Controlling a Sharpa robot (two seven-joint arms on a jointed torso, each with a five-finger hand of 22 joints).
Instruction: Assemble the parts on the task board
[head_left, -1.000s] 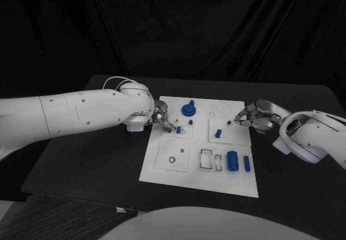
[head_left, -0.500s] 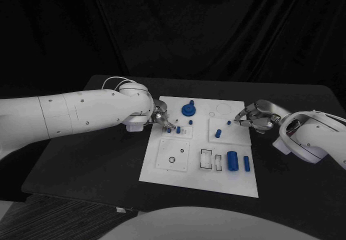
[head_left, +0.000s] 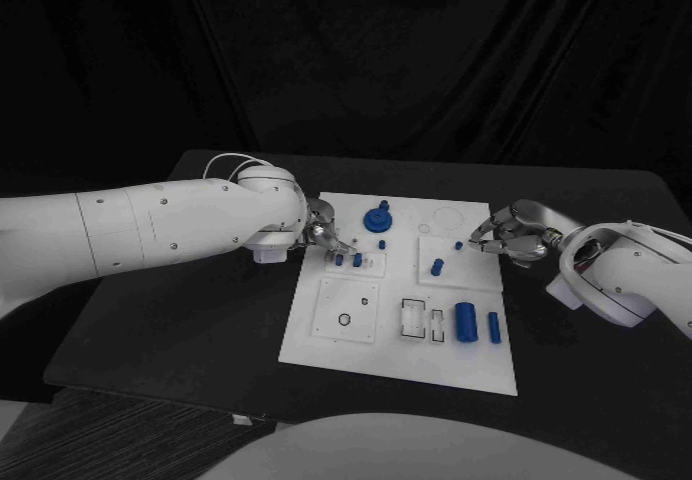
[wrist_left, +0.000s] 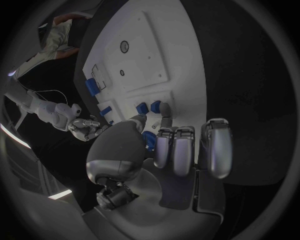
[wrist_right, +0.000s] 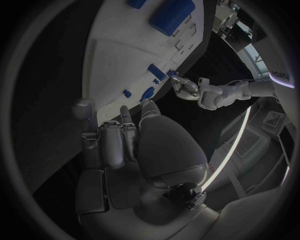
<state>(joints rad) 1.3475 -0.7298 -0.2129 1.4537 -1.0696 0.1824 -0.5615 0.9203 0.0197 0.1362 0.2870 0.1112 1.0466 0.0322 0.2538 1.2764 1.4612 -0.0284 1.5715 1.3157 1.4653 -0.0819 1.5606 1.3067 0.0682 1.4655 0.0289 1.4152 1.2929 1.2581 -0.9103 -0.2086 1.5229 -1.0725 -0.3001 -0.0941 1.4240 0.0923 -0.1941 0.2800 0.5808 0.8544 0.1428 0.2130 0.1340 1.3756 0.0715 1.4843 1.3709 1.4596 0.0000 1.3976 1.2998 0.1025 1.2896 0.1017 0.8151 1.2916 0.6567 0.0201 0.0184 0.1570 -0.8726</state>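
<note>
Looks like a robotics lab or test cell. Black table (head_left: 188, 330) under black drapes (head_left: 433, 80) closing off the back. White task board (head_left: 332, 330) with cut-out slots and small blue parts (head_left: 466, 321), laid out as a test fixture. Strip lights (wrist_right: 234, 137) and room fittings at the wrist views' rims.

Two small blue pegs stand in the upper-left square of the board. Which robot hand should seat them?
Left. The left robot hand hovers at the two small pegs on the task board, fingertips beside them. The right robot hand sits across the board, nearer the small peg.
</note>
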